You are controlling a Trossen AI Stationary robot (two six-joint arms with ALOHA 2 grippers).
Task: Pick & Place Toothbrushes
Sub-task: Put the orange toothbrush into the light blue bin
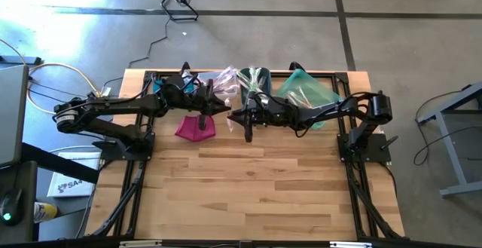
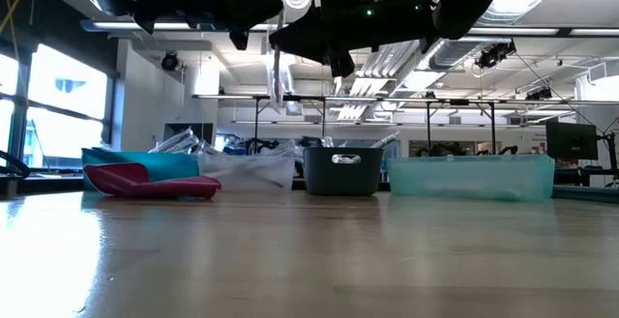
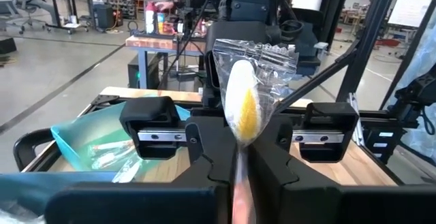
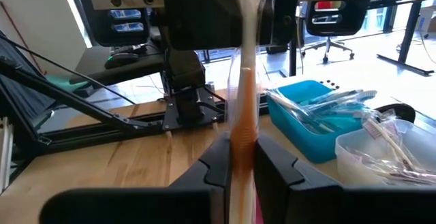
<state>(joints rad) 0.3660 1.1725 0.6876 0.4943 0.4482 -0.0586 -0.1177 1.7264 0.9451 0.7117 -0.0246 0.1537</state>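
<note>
One toothbrush (image 2: 277, 81), pale and in a clear wrapper, stands about upright in the air between my two arms, over the far middle of the table. My left gripper (image 1: 224, 109) reaches it from the left and is shut on it. My right gripper (image 1: 235, 114) faces it from the right and is shut on the same toothbrush. Its white-and-yellow head end (image 3: 242, 108) shows above the left fingers. More wrapped toothbrushes (image 4: 327, 105) lie in the blue bin (image 4: 310, 125). My left gripper pinches the toothbrush's handle (image 3: 240, 173) between its two fingers, below the head end. The fingers are level, come from the table's left and lie across the toothbrush, which is clear of the table. My right gripper pinches the handle (image 4: 243, 132) between its two fingers. The fingers are level, come from the table's right and lie across the upright toothbrush, which runs on up past them toward the left gripper.
Along the far edge stand a blue bin (image 2: 145, 161), a clear bin (image 2: 253, 168), a dark grey bin (image 2: 341, 170) and a teal bin (image 2: 471, 176). A magenta pouch (image 1: 196, 126) lies in front of the blue bin. The near half of the wooden table (image 1: 248, 195) is bare.
</note>
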